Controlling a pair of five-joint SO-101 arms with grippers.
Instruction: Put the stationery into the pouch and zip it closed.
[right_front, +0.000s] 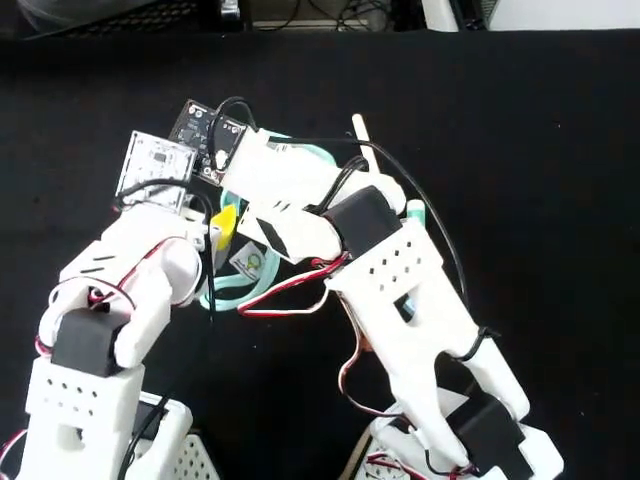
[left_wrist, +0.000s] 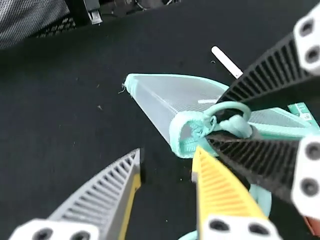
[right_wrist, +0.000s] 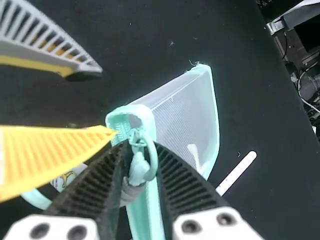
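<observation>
Surface: black tabletop (right_front: 540, 150), with cables (right_front: 300, 15) along its far edge.
Left arm: my left arm (right_front: 130, 290) stands on the left of the high view and bends in toward the middle.
Left fingers: my left fingers (left_wrist: 166, 151) are part open, one grey and one yellow, and grip nothing. The yellow tip rests against the pouch's near end, right by the zipper. The grey one hangs over bare tabletop, apart from the pouch.
Pouch: the pouch (left_wrist: 170, 97) slopes down from its raised near end between my two arms, clear mesh with a mint-green border. I cannot tell how far its zipper is drawn.
Strap: a mint strap loop (right_front: 235, 292) curls at the pouch's near end.
Zipper pull: the zipper pull (right_wrist: 137, 165), a mint ring, sits at the near end of the pouch beside the yellow tip.
Right fingers: my right fingers (right_wrist: 137, 150), both black, are pinched together on the zipper pull from either side.
Right arm: my right arm (right_front: 410, 290) reaches in from the right and crosses over the pouch.
Stationery: a white stick (right_wrist: 236, 172) lies on the tabletop just beyond the pouch's far long edge, outside it.
</observation>
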